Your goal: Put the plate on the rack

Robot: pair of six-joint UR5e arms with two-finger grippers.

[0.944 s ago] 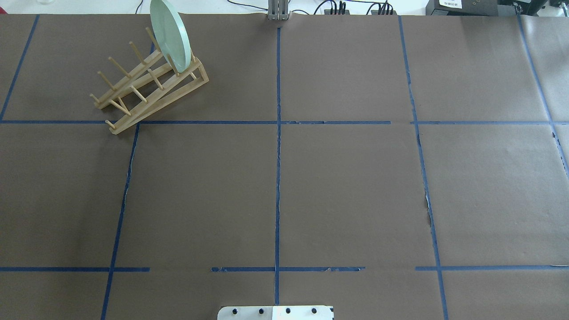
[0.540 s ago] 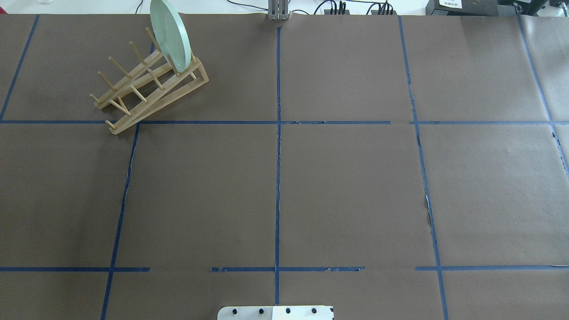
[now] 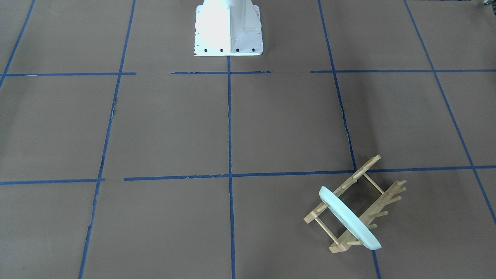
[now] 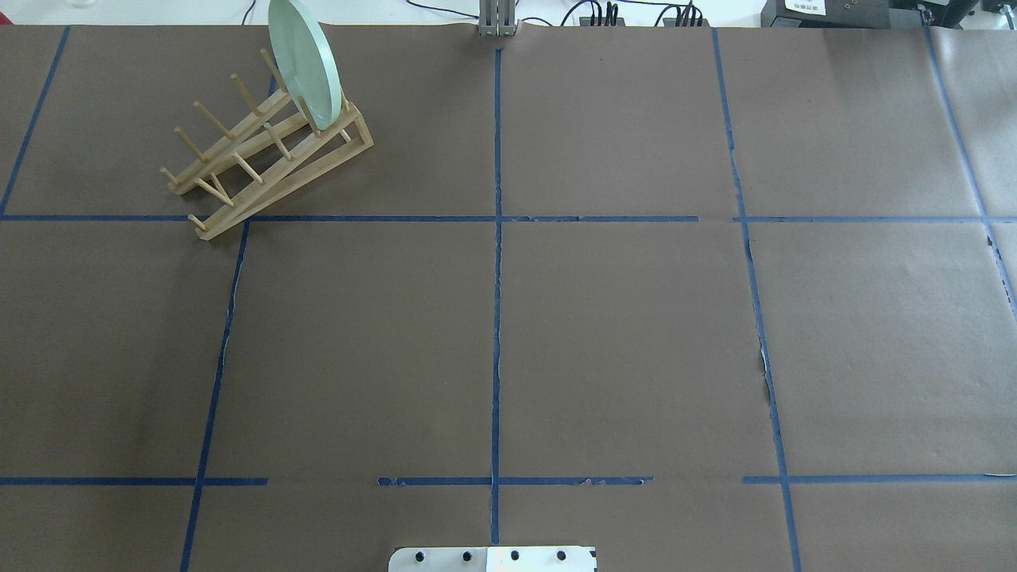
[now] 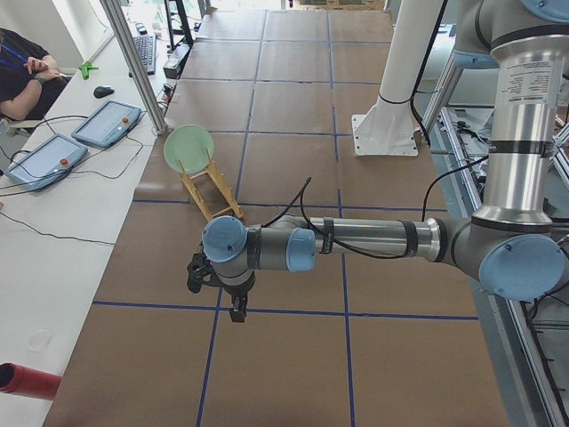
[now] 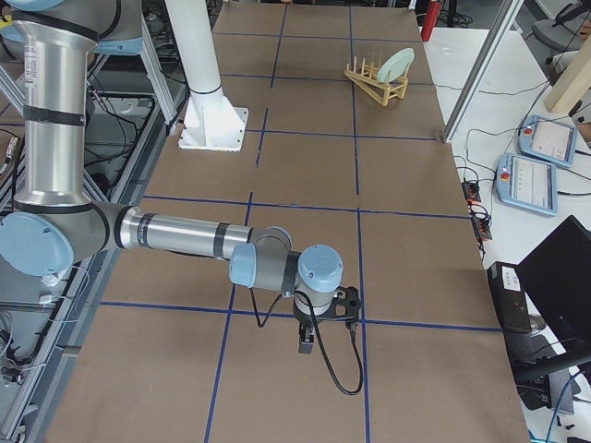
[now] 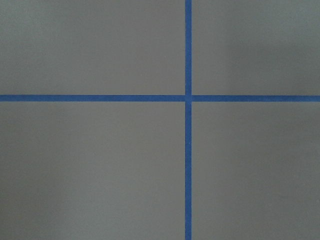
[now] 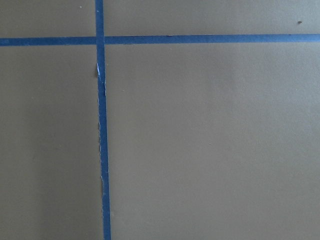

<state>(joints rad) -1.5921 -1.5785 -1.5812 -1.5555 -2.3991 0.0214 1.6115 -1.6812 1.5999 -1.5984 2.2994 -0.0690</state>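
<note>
Mint plate (image 4: pixel 304 63) in rack (image 4: pixel 280 184); left gripper (image 5: pixel 238 311) vis. only side-on.

Plate (image 4: pixel 304 63): round, pale mint green, low raised rim. Stands on edge between pegs at rack's far end, tilted slightly, face toward rest of rack.
Rack (image 3: pixel 360 172): light wood, two parallel rails with upright dowel pegs, thin crossbars. Sits diagonally on far left part of table (image 4: pixel 556 318), near far edge.
</note>
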